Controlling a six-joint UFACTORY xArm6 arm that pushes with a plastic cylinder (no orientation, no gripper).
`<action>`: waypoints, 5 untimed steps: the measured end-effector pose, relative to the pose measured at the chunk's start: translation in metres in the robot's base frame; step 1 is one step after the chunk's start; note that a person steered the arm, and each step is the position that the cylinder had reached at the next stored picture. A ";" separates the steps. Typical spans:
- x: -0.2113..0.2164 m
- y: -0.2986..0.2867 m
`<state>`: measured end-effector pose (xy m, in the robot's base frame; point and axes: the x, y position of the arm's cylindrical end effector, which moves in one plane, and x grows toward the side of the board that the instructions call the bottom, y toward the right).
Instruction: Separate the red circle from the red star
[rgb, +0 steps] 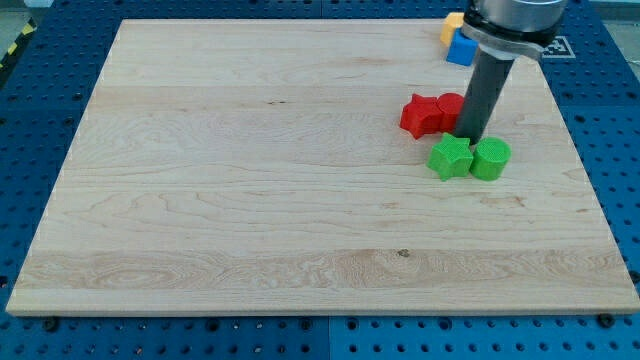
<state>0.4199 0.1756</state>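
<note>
Green blocks (469, 158) nearest; red star (421, 114) touching half-hidden red circle (451, 108).

Red circle (452, 108) half behind rod (484, 95)

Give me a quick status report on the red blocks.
My tip down beside the red circle, just above the green pair. Red circle and red star touching, not yet separated. Green star and green circle close below.

One high front view — whole board (250, 200)
</note>
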 end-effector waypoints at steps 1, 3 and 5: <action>-0.030 -0.014; -0.065 -0.017; -0.091 0.004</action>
<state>0.3294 0.1792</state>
